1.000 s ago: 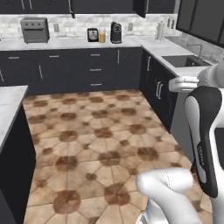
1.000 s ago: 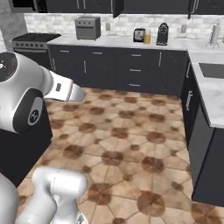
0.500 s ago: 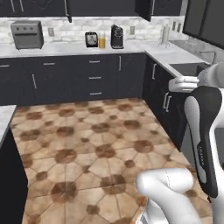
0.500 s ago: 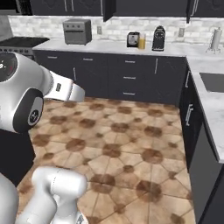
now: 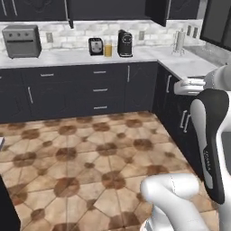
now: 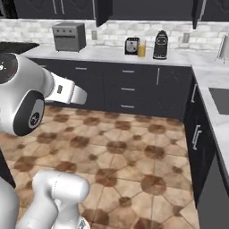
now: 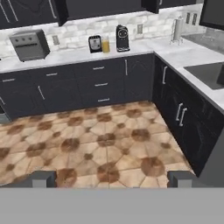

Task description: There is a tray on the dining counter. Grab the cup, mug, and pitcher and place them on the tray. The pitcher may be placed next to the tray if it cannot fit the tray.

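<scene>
The gripper (image 7: 109, 178) has its fingers spread wide (nothing between them), facing the tiled floor (image 7: 100, 144); the pitcher (image 7: 105, 44) stands on the far marble worktop (image 7: 131, 49).

A marble worktop (image 5: 67, 57) runs along the white brick wall above dark cabinets. On it stand a grey toaster oven (image 5: 21, 41), a small toaster (image 5: 95, 46), the pitcher (image 5: 108, 48) just beside it, a black coffee machine (image 5: 124, 43) and a paper towel holder (image 5: 180, 42).
</scene>
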Robot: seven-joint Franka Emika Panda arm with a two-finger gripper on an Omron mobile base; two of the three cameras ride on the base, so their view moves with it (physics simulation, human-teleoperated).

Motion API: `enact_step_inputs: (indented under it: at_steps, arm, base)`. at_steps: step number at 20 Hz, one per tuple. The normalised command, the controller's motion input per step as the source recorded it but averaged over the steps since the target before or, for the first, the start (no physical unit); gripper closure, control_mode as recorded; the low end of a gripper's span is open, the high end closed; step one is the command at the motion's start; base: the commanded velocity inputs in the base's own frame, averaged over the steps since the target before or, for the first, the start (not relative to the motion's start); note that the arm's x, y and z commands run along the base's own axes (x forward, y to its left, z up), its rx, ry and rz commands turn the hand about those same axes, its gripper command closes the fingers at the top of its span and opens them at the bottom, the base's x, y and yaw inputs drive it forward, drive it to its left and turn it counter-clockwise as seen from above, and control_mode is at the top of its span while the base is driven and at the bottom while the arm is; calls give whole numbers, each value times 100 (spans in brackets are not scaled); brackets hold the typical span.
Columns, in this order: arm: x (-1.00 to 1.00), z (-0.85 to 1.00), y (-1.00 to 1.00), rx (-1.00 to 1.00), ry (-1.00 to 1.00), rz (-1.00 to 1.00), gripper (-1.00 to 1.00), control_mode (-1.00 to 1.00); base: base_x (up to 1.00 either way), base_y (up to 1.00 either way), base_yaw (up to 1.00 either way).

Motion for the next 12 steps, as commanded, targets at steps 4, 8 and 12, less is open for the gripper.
enact_step_inputs:
  at_steps: [4,8,12]
  arm:
    - [0,0,0,0,0,0,-100,100]
    - [0,0,0,0,0,0,-100,100]
    - [0,0,0,0,0,0,-100,100]
  base:
    - [100,0,0]
    - [100,-1,0]
    - [100,-8,0]
